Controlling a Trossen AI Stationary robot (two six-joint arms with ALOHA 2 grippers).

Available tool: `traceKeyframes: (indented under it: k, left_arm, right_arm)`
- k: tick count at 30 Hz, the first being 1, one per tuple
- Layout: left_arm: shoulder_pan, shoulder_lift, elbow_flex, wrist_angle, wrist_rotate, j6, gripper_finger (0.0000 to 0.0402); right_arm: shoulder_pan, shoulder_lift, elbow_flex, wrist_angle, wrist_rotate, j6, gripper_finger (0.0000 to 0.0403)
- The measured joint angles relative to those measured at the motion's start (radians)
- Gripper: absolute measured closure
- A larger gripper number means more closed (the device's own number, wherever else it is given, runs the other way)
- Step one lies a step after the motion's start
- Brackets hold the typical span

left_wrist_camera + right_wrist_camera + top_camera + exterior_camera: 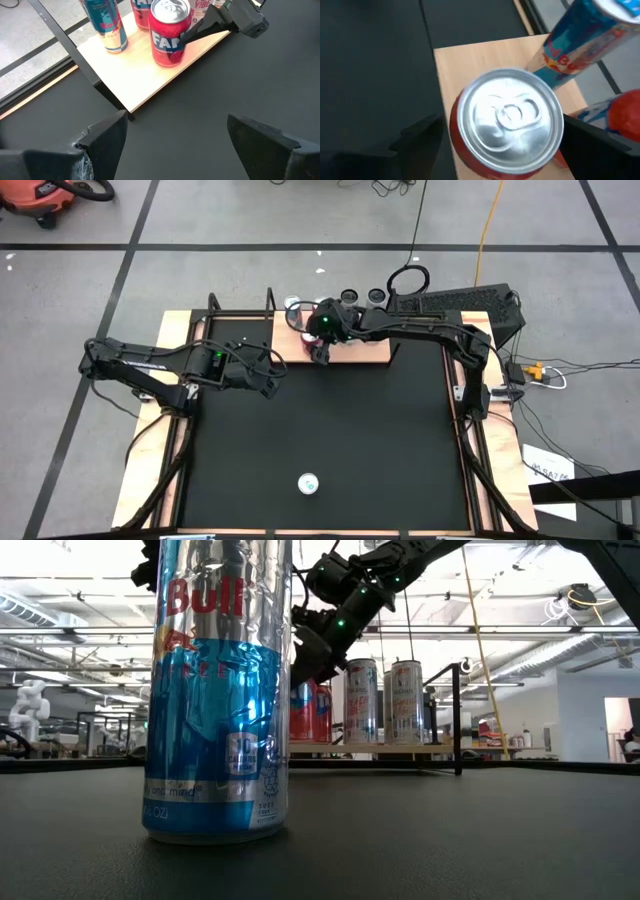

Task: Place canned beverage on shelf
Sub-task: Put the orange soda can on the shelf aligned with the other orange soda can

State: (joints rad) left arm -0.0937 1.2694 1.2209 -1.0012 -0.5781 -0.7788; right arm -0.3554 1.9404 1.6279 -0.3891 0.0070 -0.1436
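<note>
We're hovering the right tool (495, 145), jaws spread around the red can (169, 32) standing on the shelf (145, 75), not gripping. Left tool (172, 142) is waiting open nearby. Can's looking rigid, slick, dentable; we're favouring mid-body side grips.

Black mat (330, 430) on table; orange vacuum (45, 198) on floor, yellow cable (490, 225).

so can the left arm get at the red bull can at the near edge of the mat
Probably yes. The can stands alone on the black mat, nothing beside it, and the left gripper hangs open over bare mat. The right gripper is off at the shelf.
</note>
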Motion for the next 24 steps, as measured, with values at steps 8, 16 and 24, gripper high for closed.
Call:
traceKeyframes:
  k: [8,16,24]
  left_arm:
    - [0.001,0.0,0.0,0.0,0.0,0.0,0.0068]
    - [0.078,0.014,0.0,0.143,0.003,0.149,0.0069]
    - [0.247,0.107,0.001,0.318,0.17,0.349,0.0069]
  right_arm:
    - [-0.001,-0.001,0.109,-0.077,0.023,-0.025,0.0048]
    - [0.003,-0.002,0.429,-0.367,0.016,0.031,0.0057]
    - [-0.068,-0.043,0.608,-0.635,-0.171,0.101,0.0139]
